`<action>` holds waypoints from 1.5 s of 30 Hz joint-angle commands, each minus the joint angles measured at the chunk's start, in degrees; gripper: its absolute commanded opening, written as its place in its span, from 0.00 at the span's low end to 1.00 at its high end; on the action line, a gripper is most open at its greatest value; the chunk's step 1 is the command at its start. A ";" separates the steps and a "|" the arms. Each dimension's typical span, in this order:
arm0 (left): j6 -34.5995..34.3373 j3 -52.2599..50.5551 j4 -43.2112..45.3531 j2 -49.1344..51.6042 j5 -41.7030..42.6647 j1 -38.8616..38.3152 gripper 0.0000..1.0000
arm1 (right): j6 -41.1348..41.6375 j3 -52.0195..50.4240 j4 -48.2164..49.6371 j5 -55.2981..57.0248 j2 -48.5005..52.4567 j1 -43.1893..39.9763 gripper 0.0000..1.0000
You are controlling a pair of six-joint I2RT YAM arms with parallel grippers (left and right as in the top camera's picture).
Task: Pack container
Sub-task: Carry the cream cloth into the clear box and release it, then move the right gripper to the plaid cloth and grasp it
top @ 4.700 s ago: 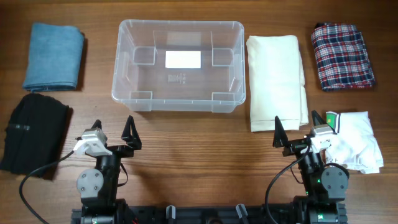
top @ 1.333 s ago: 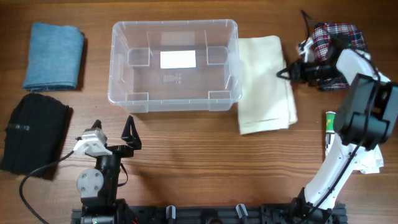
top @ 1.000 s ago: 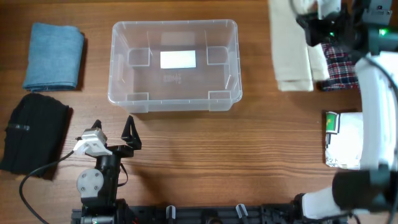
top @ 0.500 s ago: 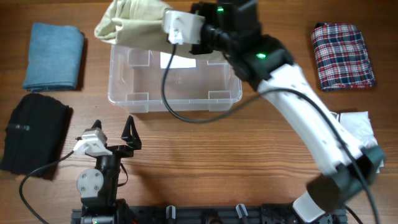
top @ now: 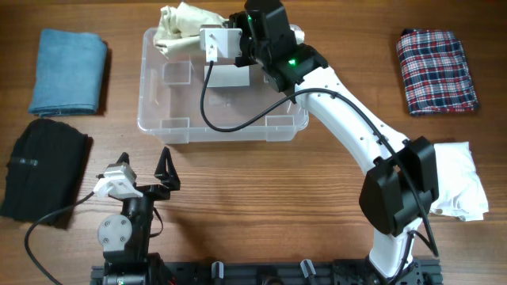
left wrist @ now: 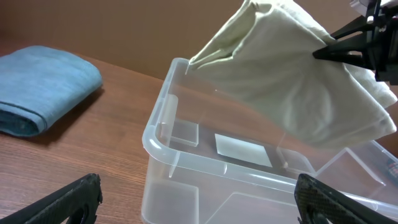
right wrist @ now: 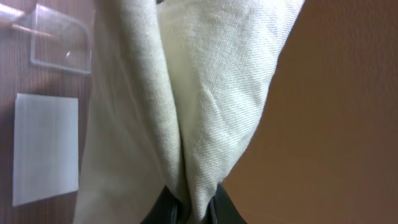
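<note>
The container [top: 222,131], a clear plastic bin with a white label on its base, stands at the back middle of the table. My right gripper [top: 214,27] is shut on a cream cloth [top: 182,22], which hangs bunched over the bin's back left corner. The right wrist view shows the cream cloth [right wrist: 205,93] pinched between the gripper [right wrist: 189,211] jaws. In the left wrist view, the cream cloth [left wrist: 292,81] droops above the container's rim [left wrist: 155,130]. My left gripper [top: 144,157] rests open near the front edge and holds nothing; the left wrist view shows it [left wrist: 199,211] facing the bin.
A folded blue towel [top: 69,71] lies at the back left, with a black garment [top: 43,170] in front of it. A plaid garment [top: 436,71] lies at the back right. A white garment [top: 455,178] sits at the right, beside the right arm.
My right arm lifted the cream cloth from the container's right side and swung it left over the bin. Now it has come lower, at the back left corner. The left arm stayed still.
</note>
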 commanded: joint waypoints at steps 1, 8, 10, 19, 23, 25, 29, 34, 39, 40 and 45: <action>0.09 -0.44 -0.04 -0.42 -0.35 -0.28 1.00 | -2.10 1.53 2.80 -0.96 0.74 0.02 0.04; 0.09 -0.44 -0.04 -0.42 -0.35 -0.28 1.00 | -3.76 1.53 3.10 -5.07 5.86 0.39 0.04; 0.09 -0.44 -0.04 -0.42 -0.33 -0.28 1.00 | -3.72 1.53 3.21 -5.81 7.76 0.42 0.04; 0.09 -0.44 -0.04 -0.42 -0.35 -0.28 1.00 | -2.19 1.51 2.97 -6.62 7.87 1.14 0.52; 0.09 -0.44 -0.04 -0.42 -0.35 -0.28 1.00 | -1.31 1.51 2.95 -6.62 7.87 1.14 0.54; 0.09 -0.44 -0.04 -0.42 -0.35 -0.28 1.00 | 0.26 1.51 2.82 -6.58 7.85 1.14 0.56; 0.11 -0.44 -0.04 -0.42 -0.35 -0.28 1.00 | 8.37 1.57 3.85 -6.86 5.73 1.22 0.63; 0.09 -0.44 -0.04 -0.42 -0.35 -0.28 1.00 | 17.99 1.57 -1.42 -7.50 -4.24 4.42 0.80; 0.09 -0.44 -0.04 -0.42 -0.35 -0.28 1.00 | 28.81 1.57 -10.73 -12.68 -14.29 6.60 1.00; 0.09 -0.44 -0.04 -0.42 -0.33 -0.28 1.00 | 32.70 1.57 -12.50 -15.08 -15.98 6.60 1.00; 0.09 -0.44 -0.04 -0.42 -0.35 -0.28 1.00 | 43.15 1.57 -17.25 -15.21 -21.92 6.16 1.00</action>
